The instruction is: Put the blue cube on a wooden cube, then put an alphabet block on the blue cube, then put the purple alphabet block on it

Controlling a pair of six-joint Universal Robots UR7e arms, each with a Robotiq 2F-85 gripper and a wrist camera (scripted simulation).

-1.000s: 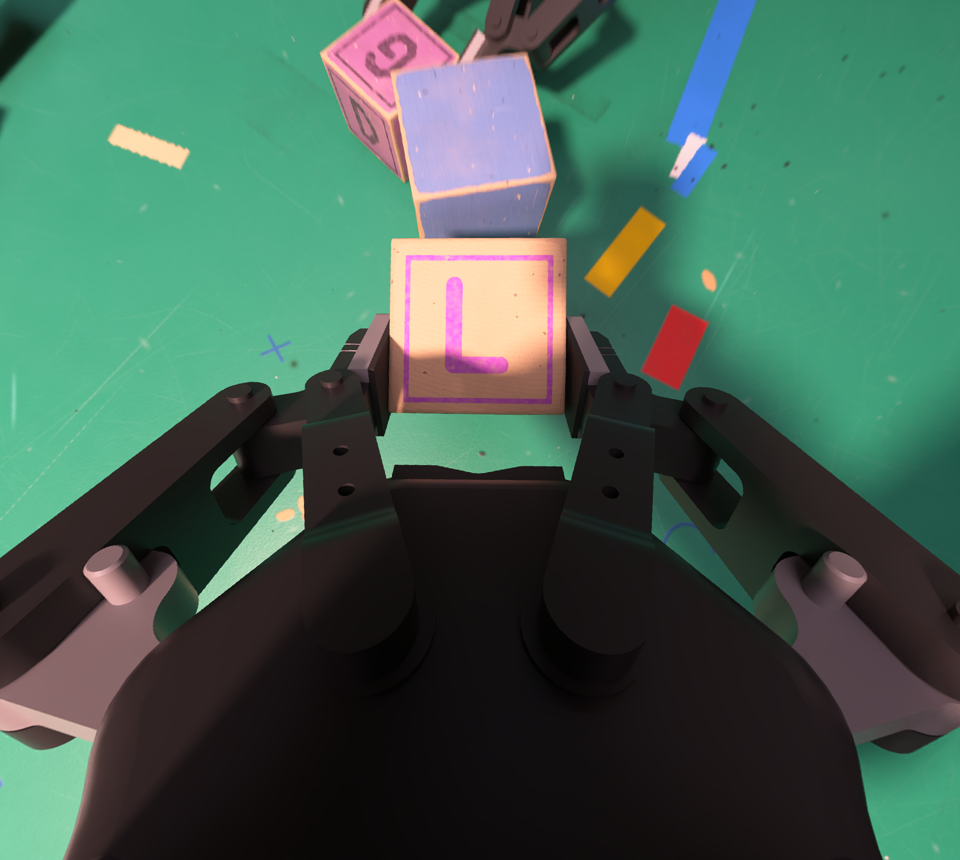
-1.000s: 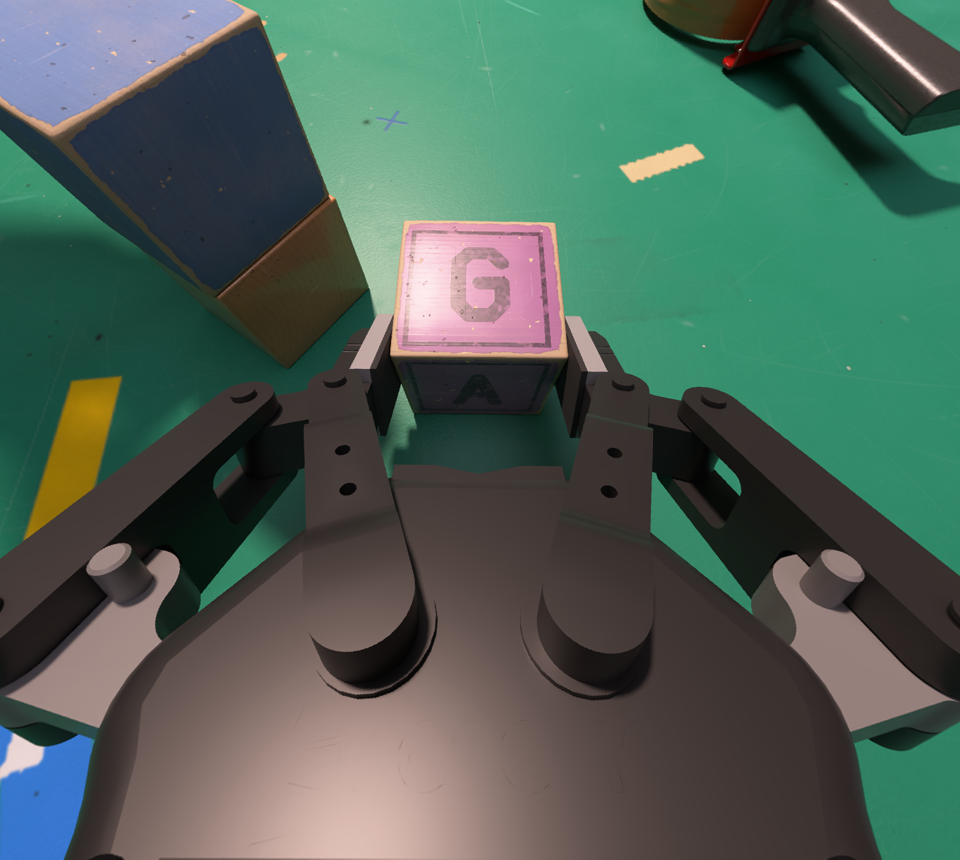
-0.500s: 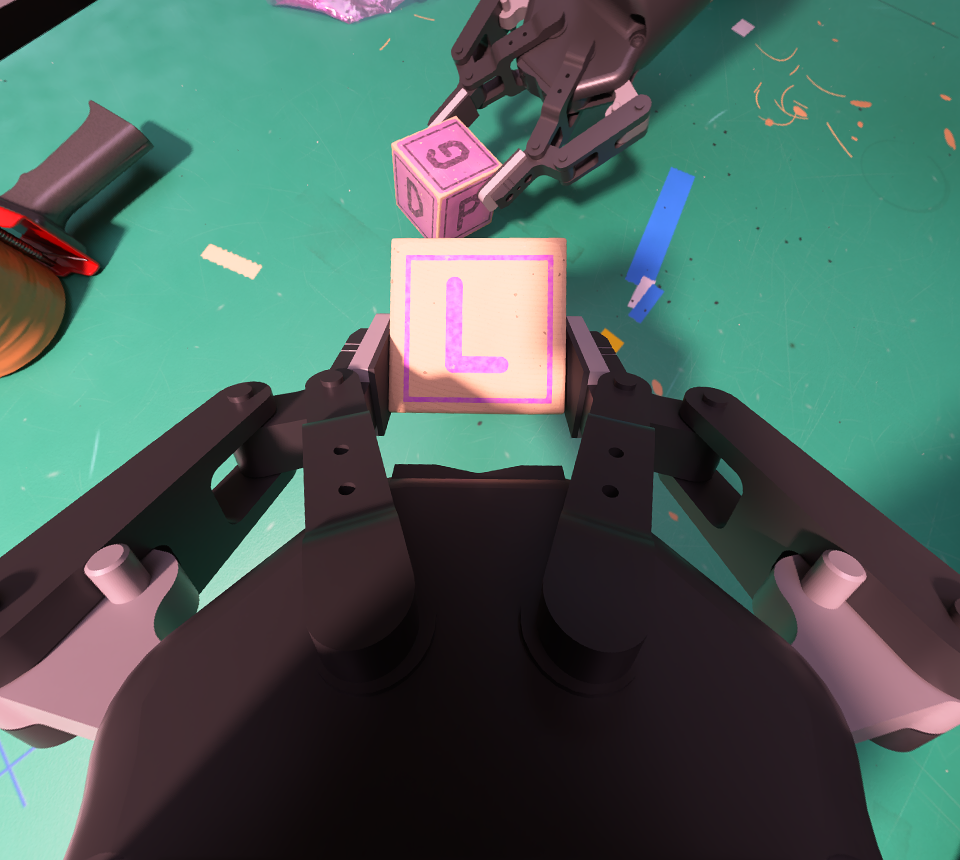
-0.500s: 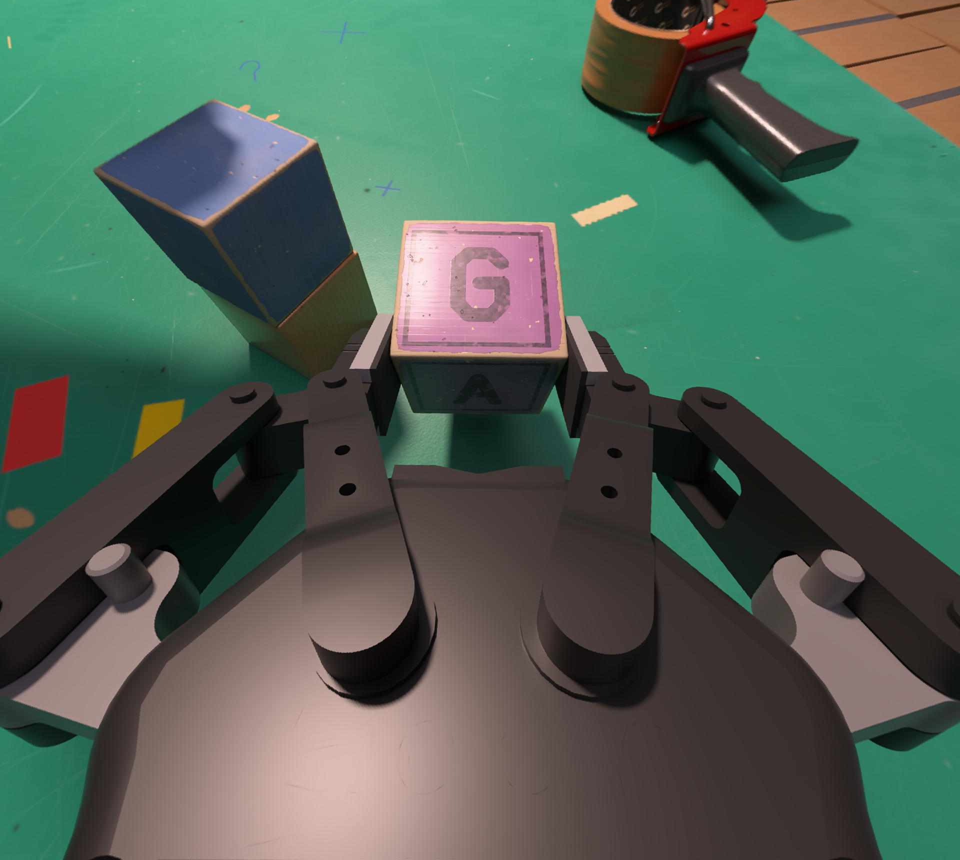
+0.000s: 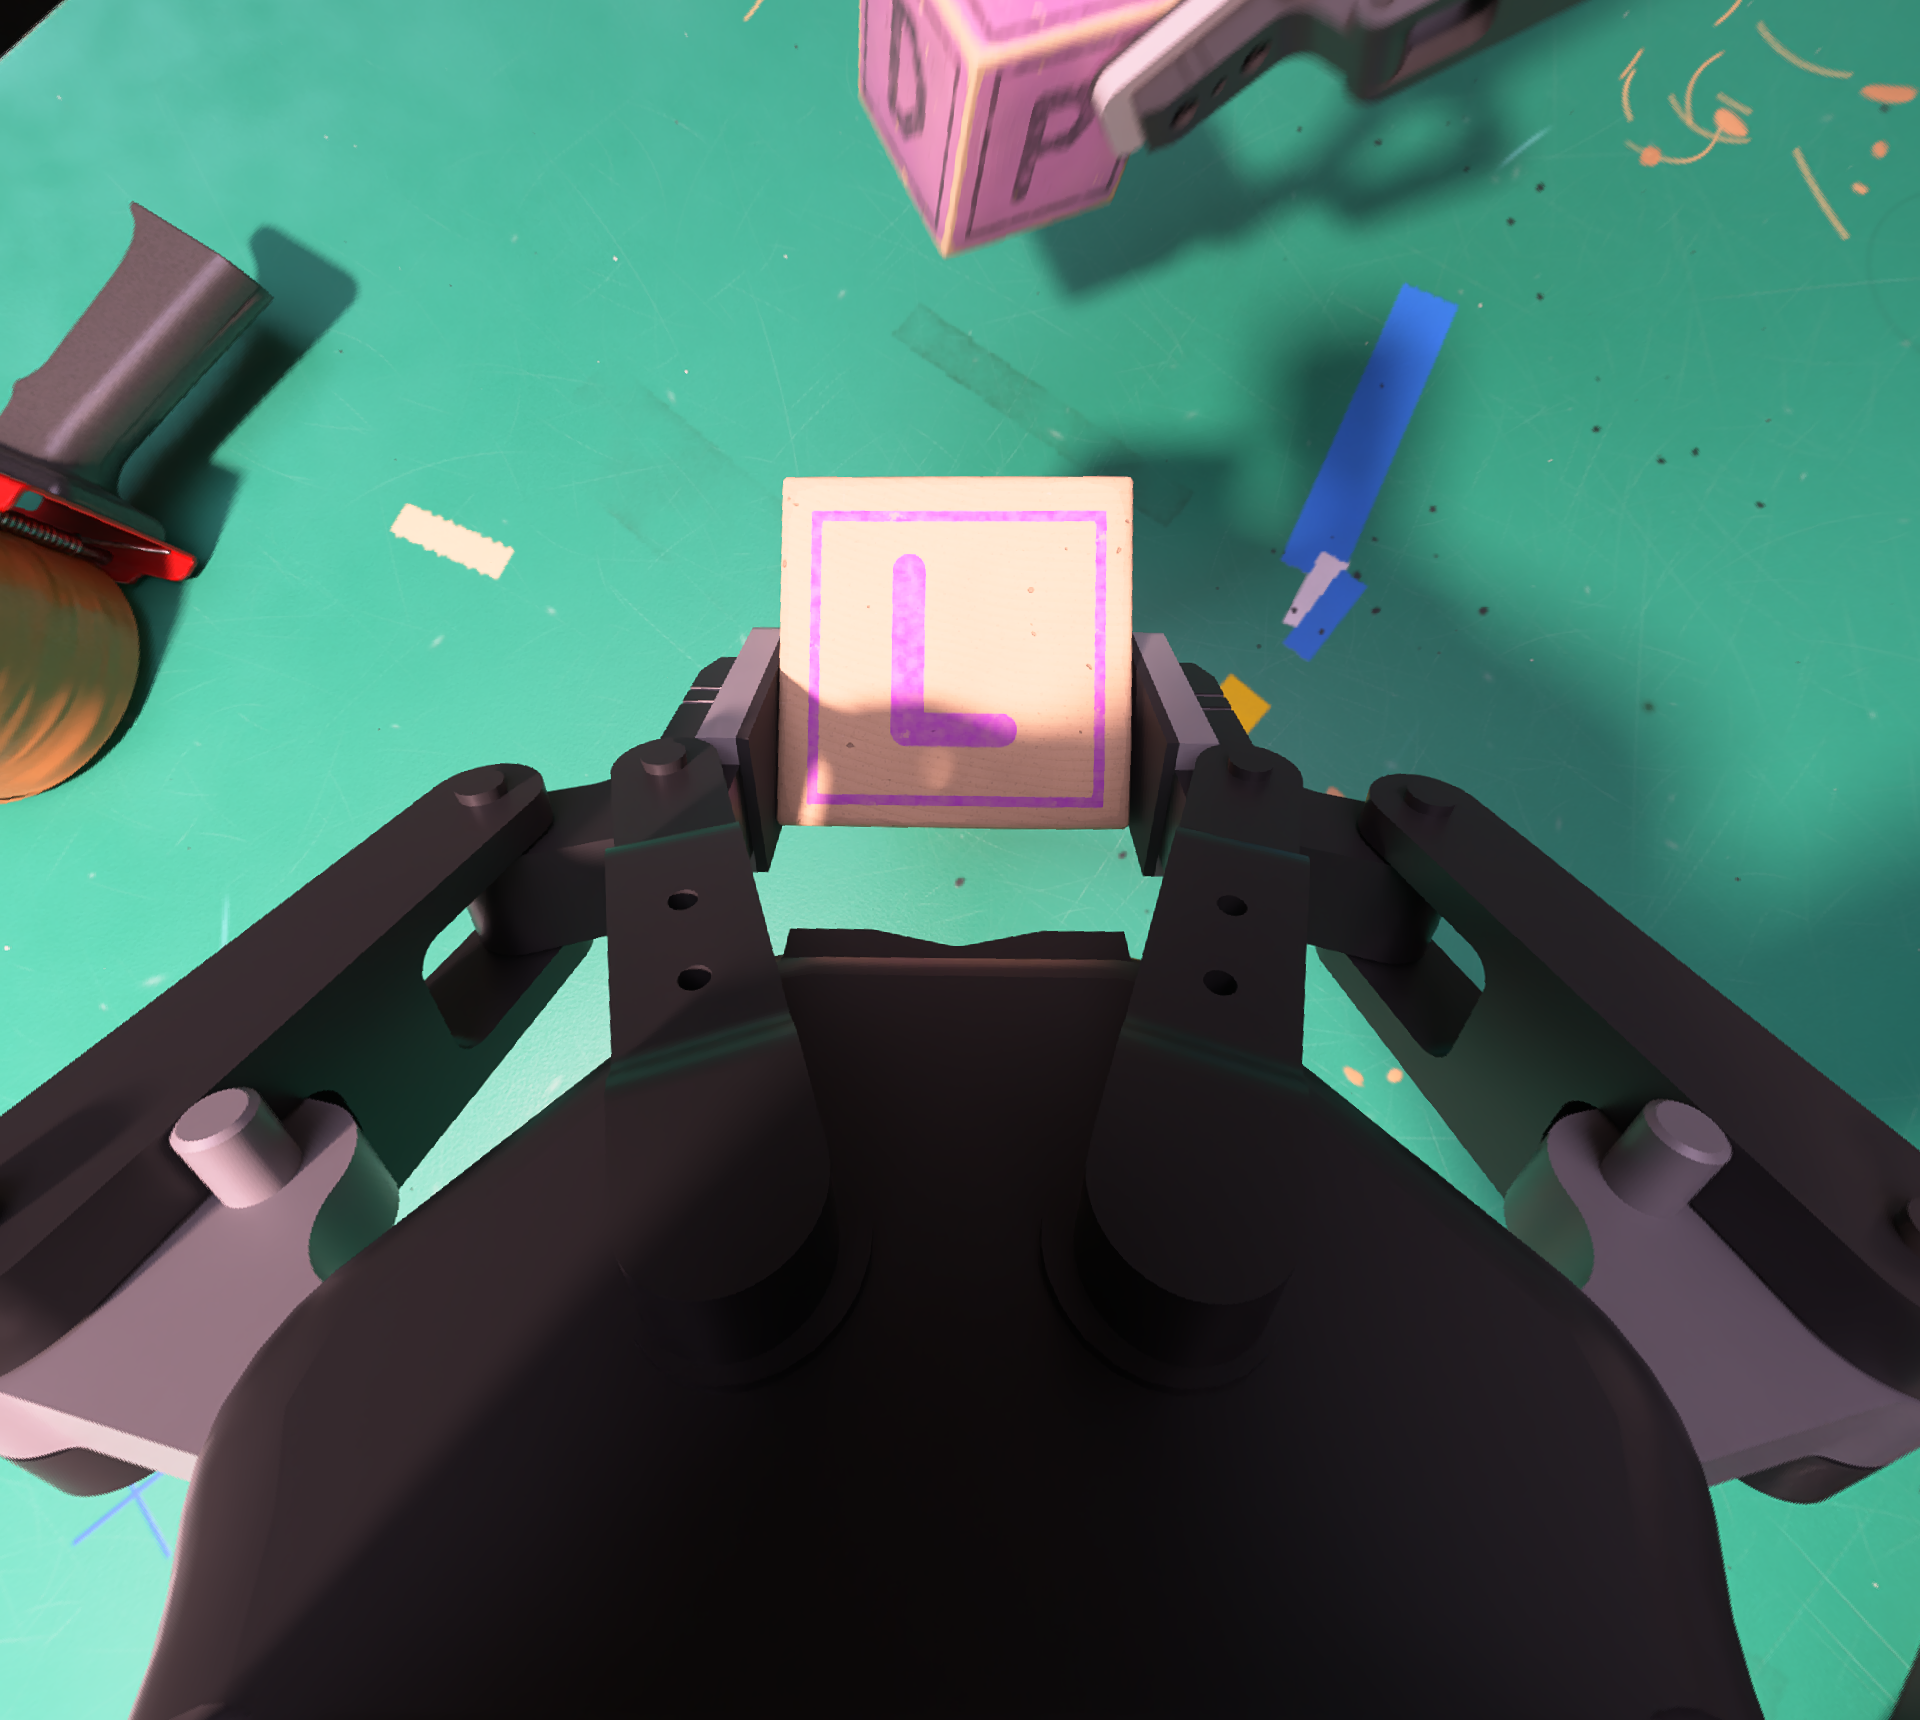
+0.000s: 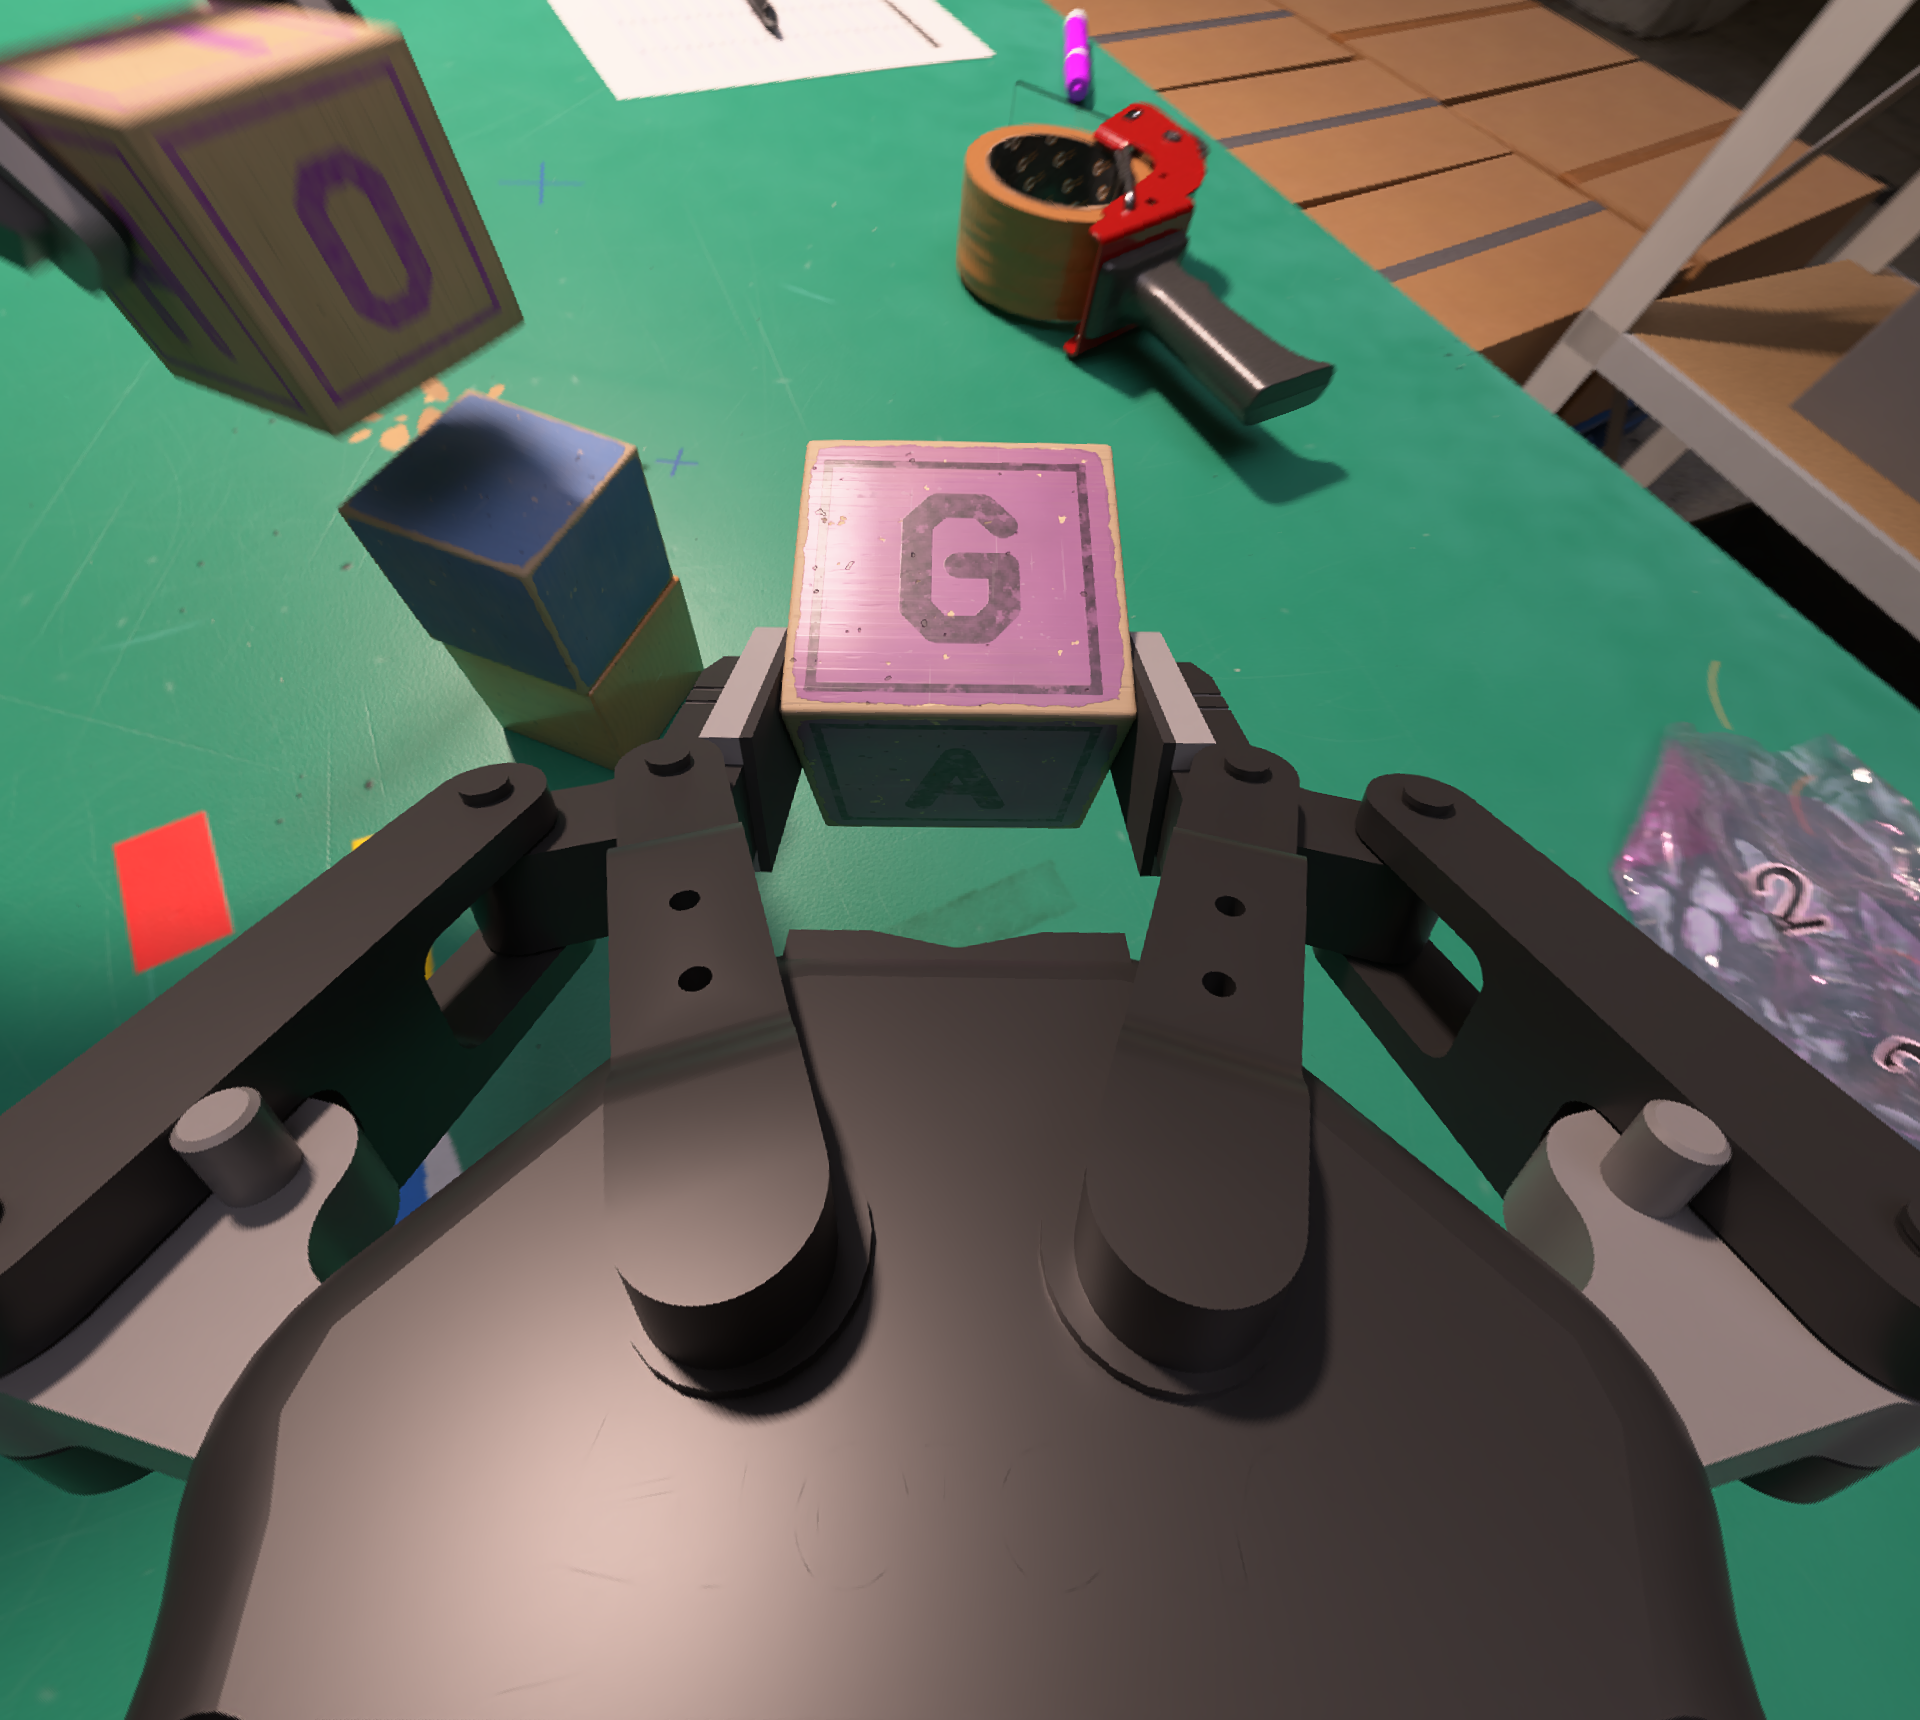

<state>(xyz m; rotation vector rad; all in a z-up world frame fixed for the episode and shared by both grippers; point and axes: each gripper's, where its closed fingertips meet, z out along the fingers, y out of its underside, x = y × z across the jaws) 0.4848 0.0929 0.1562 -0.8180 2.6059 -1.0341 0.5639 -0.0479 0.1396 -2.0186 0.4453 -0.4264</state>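
We hold both blocks aloft: left end effector [image 5: 956, 735] clamped on pale alphabet block [image 5: 954, 652], right end effector [image 6: 956, 735] clamped on purple alphabet block [image 6: 956, 574]. Blue cube [image 6: 520, 543] sits squarely on wooden cube [image 6: 613, 694]; risk: off-centre placement could topple stack.

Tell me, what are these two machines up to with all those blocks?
They are building a small tower. The blue cube already sits on a wooden cube on the green table. The left end effector holds a pale alphabet block in the air, and the right end effector holds the purple alphabet block, also lifted. Neither block is on the stack yet. A tape dispenser lies off to the side, unused.
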